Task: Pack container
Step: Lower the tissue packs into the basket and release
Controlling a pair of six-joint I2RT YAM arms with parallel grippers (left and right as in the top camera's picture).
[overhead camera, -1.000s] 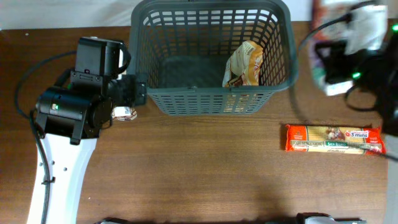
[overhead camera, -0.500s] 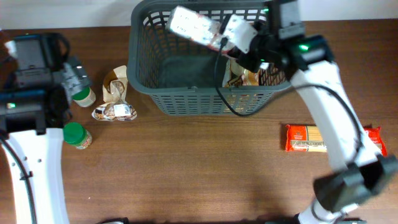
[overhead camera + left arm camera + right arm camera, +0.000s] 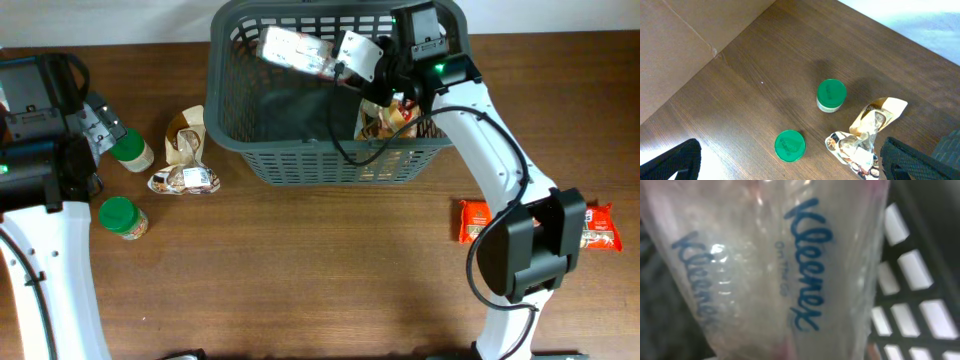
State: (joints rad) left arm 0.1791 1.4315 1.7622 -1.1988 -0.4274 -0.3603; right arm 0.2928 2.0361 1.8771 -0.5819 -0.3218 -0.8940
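Dark brown wood-grain tabletop (image 3: 300, 270) fills your overhead view, smooth and matt. At the middle of its far edge stands the large dark grey plastic basket (image 3: 330, 165), with slotted lattice walls and a rounded rectangular rim.

Your right gripper (image 3: 342, 62) is clenched on a soft tissue pack in clear film (image 3: 295, 48) and holds it slanted over the far half of the basket's opening. In your right wrist view the film is glossy and wrinkled, with blue Kleenex lettering, and the basket's square lattice openings show behind it on the right. Inside the basket, against its right wall, a crinkled tan and brown snack bag (image 3: 385, 118) leans upright.

Your left gripper (image 3: 103, 127) hangs near the left edge, its dark fingers (image 3: 670, 160) spread wide with nothing between them. On the wood there you have a small round green-lidded jar (image 3: 131, 150) and a second green-lidded jar (image 3: 122, 217), set apart from each other. A crumpled shiny bag with a tan top (image 3: 185, 155) lies between the first jar and the basket.

Near the right edge lies a flat, oblong orange-red pasta packet (image 3: 478, 222), its middle hidden by your right arm.
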